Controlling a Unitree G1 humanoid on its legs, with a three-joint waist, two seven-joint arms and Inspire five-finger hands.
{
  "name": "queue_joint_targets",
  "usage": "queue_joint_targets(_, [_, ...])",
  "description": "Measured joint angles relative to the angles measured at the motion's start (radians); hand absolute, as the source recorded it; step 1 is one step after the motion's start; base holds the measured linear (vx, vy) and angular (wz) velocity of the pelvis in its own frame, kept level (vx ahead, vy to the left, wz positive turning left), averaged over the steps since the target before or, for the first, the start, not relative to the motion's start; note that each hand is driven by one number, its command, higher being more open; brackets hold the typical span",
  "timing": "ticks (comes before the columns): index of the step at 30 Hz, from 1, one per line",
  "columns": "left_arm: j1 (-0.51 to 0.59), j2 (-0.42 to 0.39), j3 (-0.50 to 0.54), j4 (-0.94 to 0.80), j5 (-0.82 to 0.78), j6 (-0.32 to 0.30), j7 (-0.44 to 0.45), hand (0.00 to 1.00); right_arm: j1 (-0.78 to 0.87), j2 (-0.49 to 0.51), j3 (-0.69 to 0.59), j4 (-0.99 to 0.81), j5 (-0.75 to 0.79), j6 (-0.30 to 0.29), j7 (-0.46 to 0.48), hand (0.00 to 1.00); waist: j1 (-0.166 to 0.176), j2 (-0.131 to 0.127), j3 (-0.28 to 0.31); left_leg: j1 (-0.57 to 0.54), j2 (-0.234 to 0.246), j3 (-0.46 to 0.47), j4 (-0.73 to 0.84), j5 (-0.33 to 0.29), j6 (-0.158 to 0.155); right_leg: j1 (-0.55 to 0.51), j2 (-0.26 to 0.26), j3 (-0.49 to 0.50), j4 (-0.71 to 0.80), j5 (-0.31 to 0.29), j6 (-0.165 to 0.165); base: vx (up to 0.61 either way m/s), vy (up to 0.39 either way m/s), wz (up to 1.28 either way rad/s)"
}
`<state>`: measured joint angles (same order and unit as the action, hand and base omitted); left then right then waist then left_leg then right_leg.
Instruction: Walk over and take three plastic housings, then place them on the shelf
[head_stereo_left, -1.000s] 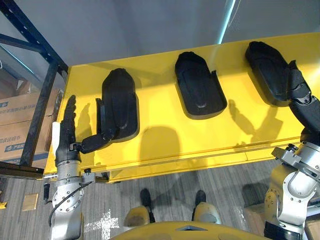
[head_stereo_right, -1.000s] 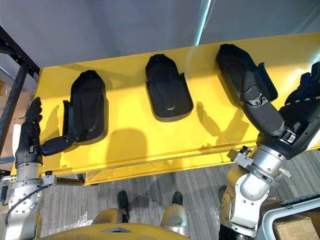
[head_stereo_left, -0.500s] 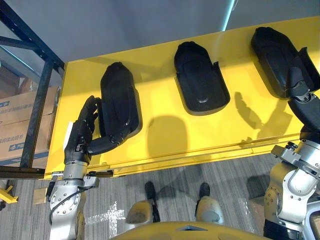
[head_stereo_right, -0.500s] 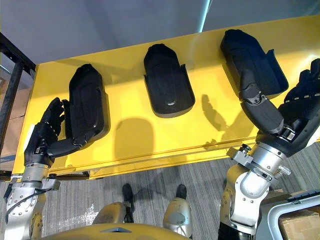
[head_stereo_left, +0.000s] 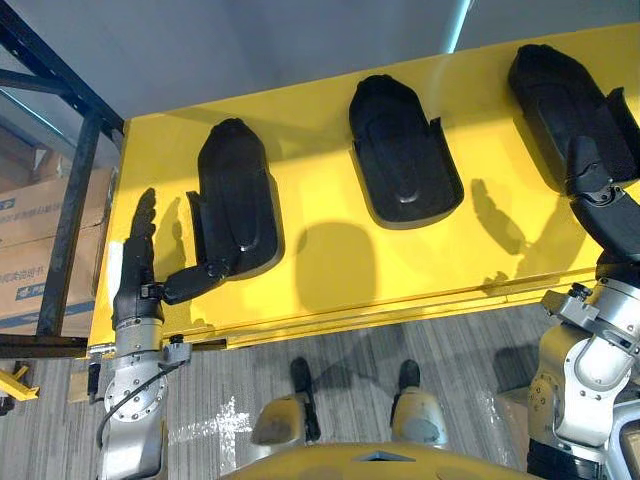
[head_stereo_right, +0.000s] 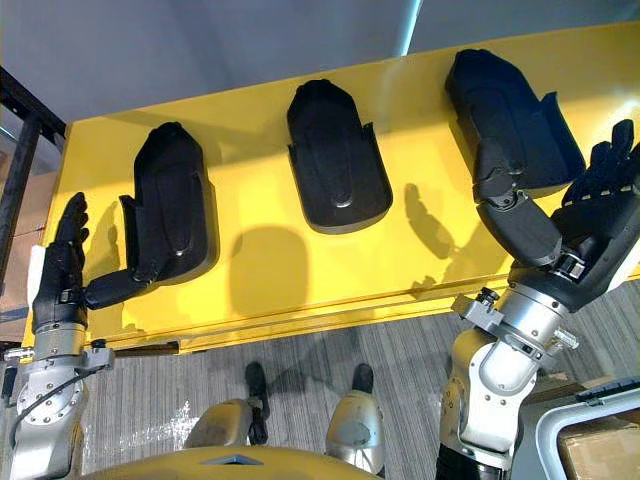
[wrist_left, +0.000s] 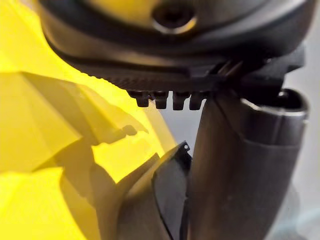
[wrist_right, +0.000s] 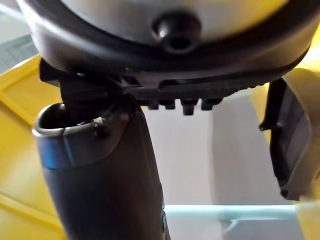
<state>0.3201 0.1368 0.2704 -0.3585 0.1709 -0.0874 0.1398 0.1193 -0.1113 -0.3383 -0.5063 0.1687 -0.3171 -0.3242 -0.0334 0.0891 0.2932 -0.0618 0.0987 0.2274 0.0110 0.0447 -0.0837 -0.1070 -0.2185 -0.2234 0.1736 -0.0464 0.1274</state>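
Observation:
Three black plastic housings lie in a row on the yellow shelf board (head_stereo_left: 330, 270): the left housing (head_stereo_left: 235, 195), the middle housing (head_stereo_left: 400, 165) and the right housing (head_stereo_left: 565, 110). My left hand (head_stereo_left: 135, 265) stands just left of the left housing, fingers straight, with its thumb reaching to that housing's near corner (wrist_left: 170, 195). My right hand (head_stereo_right: 600, 205) is at the right housing's near end, fingers straight. Its thumb lies over the housing's near rim, and the housing's edge (wrist_right: 292, 145) is seen in the right wrist view. Neither hand holds anything.
A dark blue rack upright (head_stereo_left: 70, 200) stands at the board's left end, with cardboard boxes (head_stereo_left: 30, 260) behind it. Grey carpet floor (head_stereo_left: 350, 350) lies before the board's front edge. A box (head_stereo_right: 600, 450) sits at the lower right.
Half a second ago my left hand's fingers curled against the left housing's side; now they are straight and a little further left. The right hand has hardly moved. The housings stay put.

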Motion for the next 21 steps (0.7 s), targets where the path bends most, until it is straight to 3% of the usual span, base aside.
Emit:
queue_joint_targets(5, [-0.030,0.000,0.000,0.002,0.044,0.001,0.069,1.00,0.000,0.000,0.021,0.000,0.000,0.001,-0.015,1.00,-0.001,-0.018,0.012,0.000,0.000,0.001,0.004,-0.004,0.000,-0.001,0.000,0.003,0.000,0.000,0.000,0.00,0.000,0.00])
queue_joint_targets(10, [-0.050,0.000,-0.001,0.016,0.068,0.008,0.084,1.00,0.000,0.000,0.037,0.000,0.000,0.001,-0.021,1.00,-0.002,-0.034,0.023,0.000,0.001,0.006,0.017,-0.014,-0.001,0.001,0.000,0.009,-0.001,0.001,0.000,0.00,0.006,-0.03])
queue_joint_targets(21, [-0.061,0.000,-0.013,0.032,0.072,0.009,0.133,1.00,0.000,0.000,0.037,0.000,0.000,0.000,-0.029,1.00,-0.012,-0.037,0.028,-0.001,0.003,0.013,0.041,-0.033,-0.001,0.010,-0.001,0.012,-0.005,0.001,0.001,0.00,0.004,-0.01])
